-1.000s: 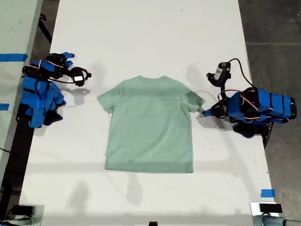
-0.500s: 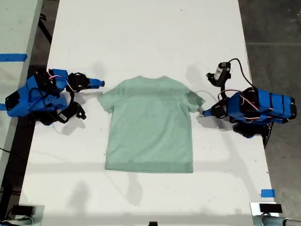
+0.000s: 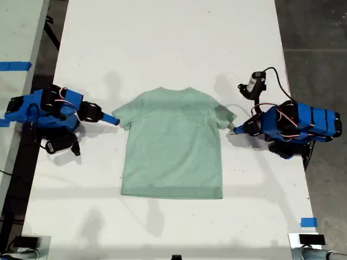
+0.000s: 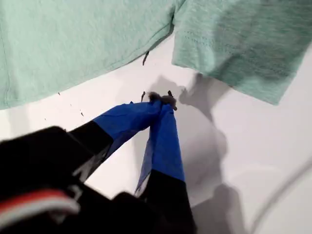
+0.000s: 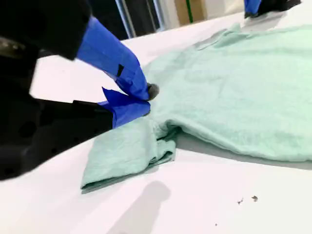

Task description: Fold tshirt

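The pale mint tshirt [image 3: 173,143] lies flat on the white table [image 3: 162,43], collar toward the far edge. My first gripper [image 3: 233,130] is on the exterior view's right. In the first wrist view it [image 4: 161,100] is shut and empty, its tips over bare table just short of a sleeve [image 4: 239,44]. My second gripper [image 3: 115,119] is on the exterior view's left, at the other sleeve's edge. Its blue fingers [image 5: 126,63] are shut, tips [image 5: 144,100] hovering above the bunched sleeve [image 5: 126,151]. No cloth is pinched between them.
Dark floor runs past the table's edge on the exterior view's right. A second pale surface with blue tape [image 3: 13,66] lies beyond the edge on its left. More blue tape [image 3: 309,222] marks the near corner on its right. A cable [image 3: 274,78] loops above the first arm.
The second arm unfolded from beside the table's edge and swung toward the shirt, bringing its gripper to the sleeve. The first arm has not moved.
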